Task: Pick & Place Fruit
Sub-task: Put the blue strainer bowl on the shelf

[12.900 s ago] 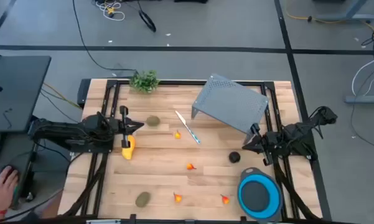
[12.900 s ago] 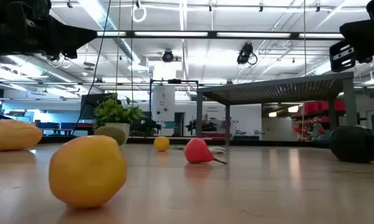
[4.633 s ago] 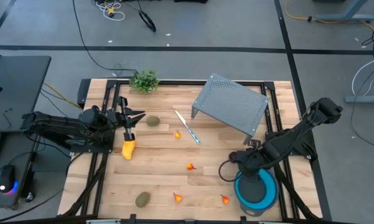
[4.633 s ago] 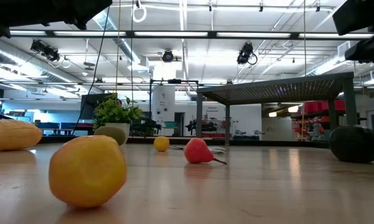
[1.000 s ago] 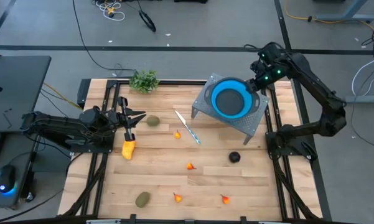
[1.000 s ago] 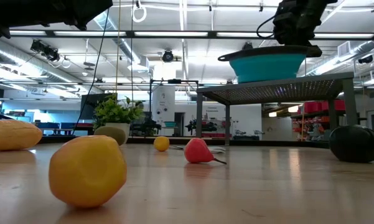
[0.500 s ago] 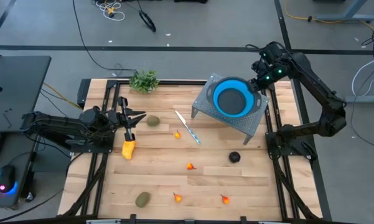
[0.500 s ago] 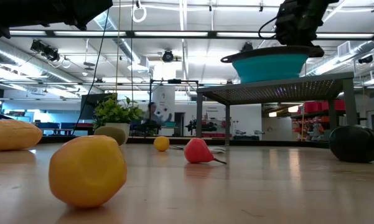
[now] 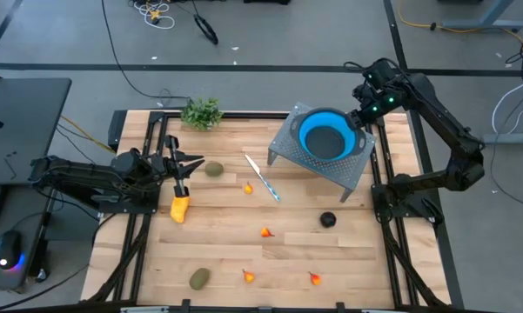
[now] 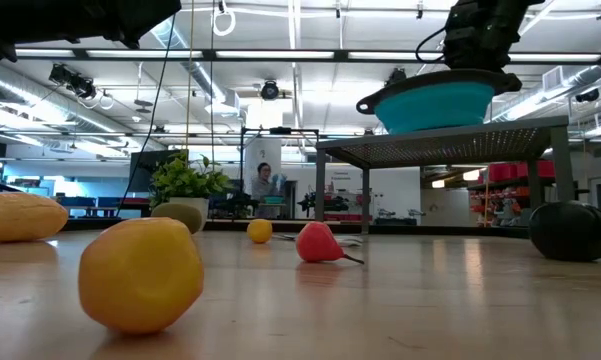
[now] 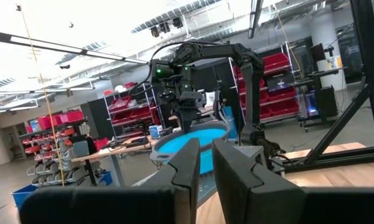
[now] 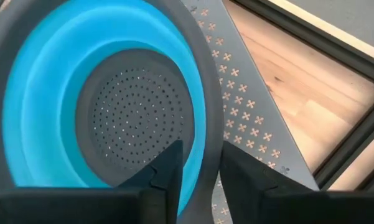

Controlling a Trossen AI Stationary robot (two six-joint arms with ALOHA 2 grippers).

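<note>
The right gripper (image 12: 199, 163) straddles the rim of the blue colander (image 9: 327, 139), fingers parted and apparently letting go; a second ago they pinched it. The colander now rests on the grey perforated stand (image 9: 352, 164), ready to take fruit. The left gripper (image 9: 184, 175), fingers slightly parted, hovers just beside the yellow fruit (image 9: 180, 208); the remaining fruit stays scattered on the table (image 9: 296, 261).
</note>
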